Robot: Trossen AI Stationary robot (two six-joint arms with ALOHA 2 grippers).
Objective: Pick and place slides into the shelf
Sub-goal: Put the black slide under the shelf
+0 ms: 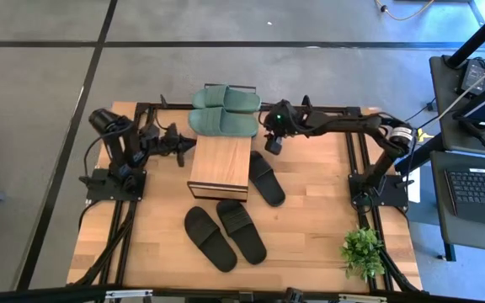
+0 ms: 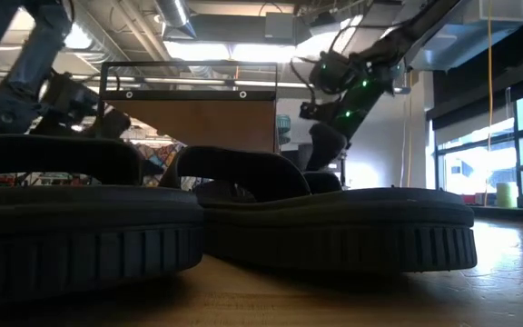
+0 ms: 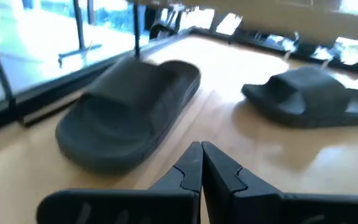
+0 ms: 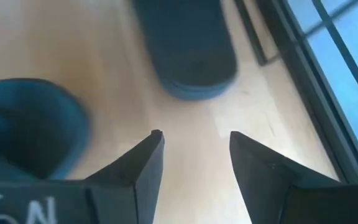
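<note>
Slides (image 1: 226, 238) lie on surface (image 1: 310, 236) beside shelf (image 1: 220, 164). Right claw (image 4: 191, 144) open, empty, above wood. Left claw (image 3: 201, 163) closed, moving.

one black slide (image 1: 267, 178) half hidden beside the shelf (image 1: 220, 166)

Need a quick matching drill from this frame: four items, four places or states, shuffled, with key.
1. green slides
2. shelf
3. left gripper
4. right gripper

a. open, empty
b. shut, beside the shelf
c. at the table's far edge
d. mid-table, wood top

Pairs: 1-c, 2-d, 3-b, 4-a
</note>
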